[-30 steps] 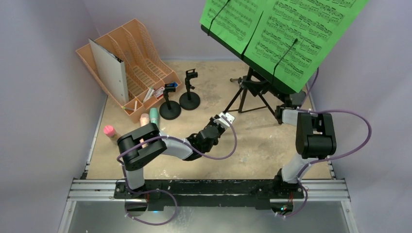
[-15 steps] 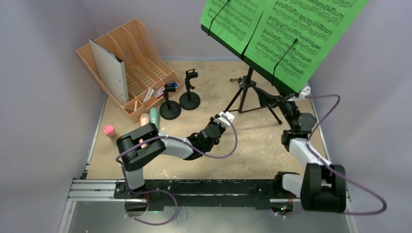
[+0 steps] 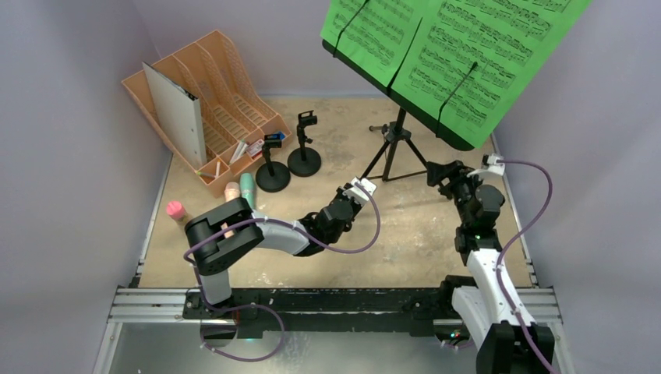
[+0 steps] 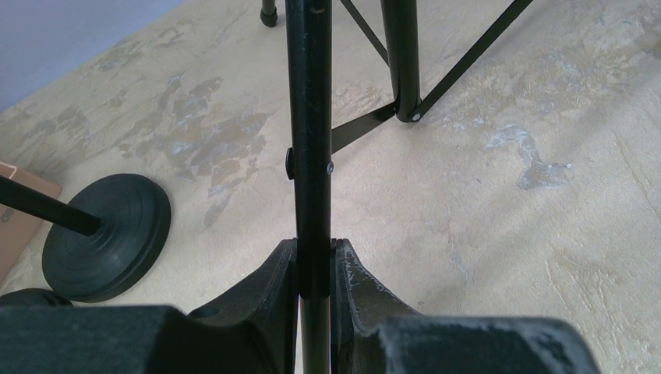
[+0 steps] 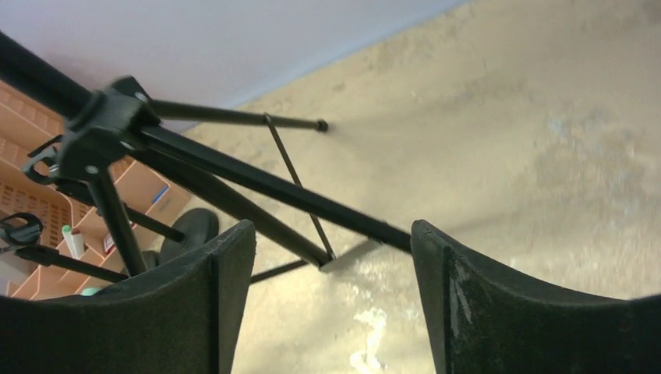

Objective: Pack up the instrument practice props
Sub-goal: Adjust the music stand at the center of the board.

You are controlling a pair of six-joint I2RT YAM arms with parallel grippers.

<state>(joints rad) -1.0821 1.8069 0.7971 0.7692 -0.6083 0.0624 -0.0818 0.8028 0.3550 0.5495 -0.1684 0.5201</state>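
Note:
The black tripod [image 3: 397, 144] stands at the back right, carrying green sheet-music pages [image 3: 452, 47] on its tilted music desk [image 3: 468, 140]. My left gripper [image 3: 360, 189] is shut on the tripod's near-left leg [image 4: 310, 117], which is pinched between the jaws [image 4: 314, 265]. My right gripper [image 3: 438, 173] hangs open, low by the right leg. That leg [image 5: 257, 183] crosses just beyond the fingertips, and nothing sits in the gap [image 5: 334, 249]. Two clip poles [image 3: 273, 167] [image 3: 304, 152] stand left of the tripod. A teal microphone [image 3: 248, 187] and a pink one [image 3: 231, 192] lie near my left arm.
An orange file rack [image 3: 226, 86] with a grey binder [image 3: 175, 101] fills the back left corner. Another pink-topped item [image 3: 176, 210] lies by the left wall. One pole's round base [image 4: 109, 234] sits close to the left of my left gripper. Walls close in on both sides.
My right arm swung down from beside the music desk's lower edge to low by the tripod's right leg. The left arm kept its grip and did not move.

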